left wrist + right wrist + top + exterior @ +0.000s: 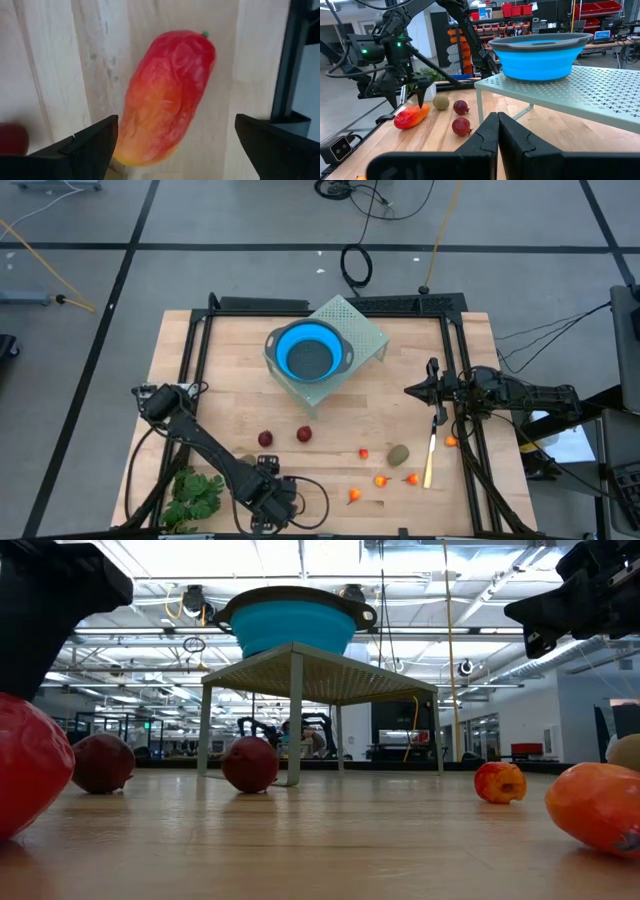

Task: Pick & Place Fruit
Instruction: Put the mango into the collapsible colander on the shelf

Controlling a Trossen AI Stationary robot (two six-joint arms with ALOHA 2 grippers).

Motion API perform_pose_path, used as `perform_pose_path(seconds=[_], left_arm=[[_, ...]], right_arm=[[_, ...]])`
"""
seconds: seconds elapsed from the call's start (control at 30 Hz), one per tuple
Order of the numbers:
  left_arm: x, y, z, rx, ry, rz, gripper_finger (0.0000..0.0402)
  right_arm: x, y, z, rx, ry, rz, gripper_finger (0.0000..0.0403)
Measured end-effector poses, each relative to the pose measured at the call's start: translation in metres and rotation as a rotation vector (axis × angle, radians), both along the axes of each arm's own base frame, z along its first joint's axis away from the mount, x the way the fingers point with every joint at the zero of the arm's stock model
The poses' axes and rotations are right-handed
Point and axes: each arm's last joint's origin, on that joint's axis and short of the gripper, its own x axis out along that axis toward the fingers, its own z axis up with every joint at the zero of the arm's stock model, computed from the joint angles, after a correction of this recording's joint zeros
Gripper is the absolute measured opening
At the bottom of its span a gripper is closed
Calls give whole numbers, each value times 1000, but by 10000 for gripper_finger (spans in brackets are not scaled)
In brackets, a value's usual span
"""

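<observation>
The longer red-orange fruit piece [167, 95] lies on its side on the wooden table near the front left. My left gripper [177, 145] hangs over it, pointing down and open, one finger on each side of the piece's yellow-orange end, touching nothing that I can see. From across the table the same gripper [415, 97] stands just above the piece [411, 116]. Two dark-red balls [265, 439] [303, 435], an olive oval [399, 453] and several tiny orange pieces [381, 480] rest on the table. My right gripper [420, 390] waits shut at the right side, above the table.
A blue bowl [307, 352] sits on a pale green perforated stand [360, 330] at the far middle. A leafy green bunch [195, 495] lies at the near left, beside my left arm. A thin yellow stick [430, 455] lies at the right. A black frame [190, 350] edges the table.
</observation>
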Motion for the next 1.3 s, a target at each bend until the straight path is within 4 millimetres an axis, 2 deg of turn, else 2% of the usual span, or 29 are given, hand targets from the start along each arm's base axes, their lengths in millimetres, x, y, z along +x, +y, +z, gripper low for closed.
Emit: perform_pose_path(seconds=[0.33, 0.87, 1.3], left_arm=[[3, -3, -9, -53, -52, -59, 399], [1, -3, -13, -13, -68, -150, 399], [-5, 3, -34, -10, -45, -129, 399]], right_arm=[[0, 0, 0, 0, 0, 0, 0], [0, 0, 0, 0, 0, -3, 0], [0, 0, 0, 0, -3, -3, 0]])
